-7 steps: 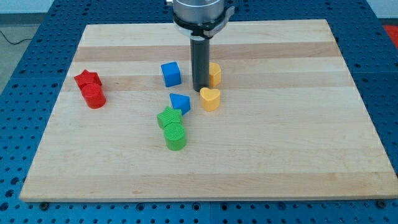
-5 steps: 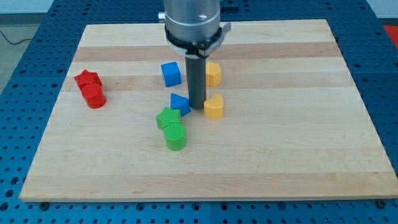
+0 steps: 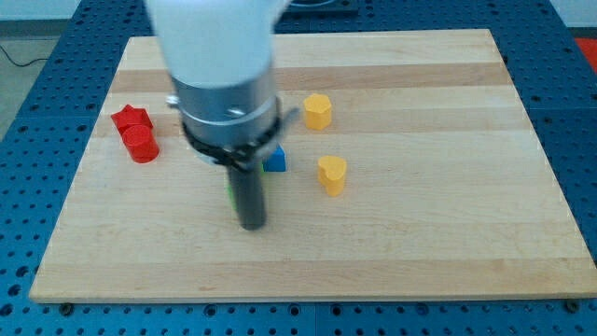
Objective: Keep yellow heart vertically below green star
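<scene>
The yellow heart (image 3: 331, 175) lies on the wooden board (image 3: 420, 224) right of centre. My arm's body covers the middle left of the board. The rod's tip (image 3: 253, 225) is well to the left of the heart and a little lower in the view. The green star is hidden behind the rod; only thin green slivers show at the rod's left and right edges. My tip touches no visible block.
A yellow hexagon block (image 3: 318, 110) sits above the heart. A blue block (image 3: 274, 160) shows partly beside the arm. A red star (image 3: 130, 119) and red cylinder (image 3: 142, 145) sit at the left. The blue cube and green cylinder are hidden.
The arm moved down and to the left, from beside the yellow heart to over the green blocks. The yellow heart slid a little down and to the right.
</scene>
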Controlling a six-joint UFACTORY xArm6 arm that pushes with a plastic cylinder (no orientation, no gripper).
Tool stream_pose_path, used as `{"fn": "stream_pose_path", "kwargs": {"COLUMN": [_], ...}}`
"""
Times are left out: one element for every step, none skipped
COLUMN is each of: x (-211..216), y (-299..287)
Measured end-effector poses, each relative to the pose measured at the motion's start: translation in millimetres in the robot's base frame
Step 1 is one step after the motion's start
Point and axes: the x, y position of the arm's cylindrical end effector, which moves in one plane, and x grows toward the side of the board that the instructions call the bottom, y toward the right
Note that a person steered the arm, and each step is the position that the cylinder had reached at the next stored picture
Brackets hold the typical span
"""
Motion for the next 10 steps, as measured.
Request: {"fn": "stream_pose_path", "kwargs": {"x": [-41, -57, -58, -60, -64, -72, -66, -66, -73, -70], "y": [-19, -11, 22, 69, 110, 147, 153, 155, 164, 178]}}
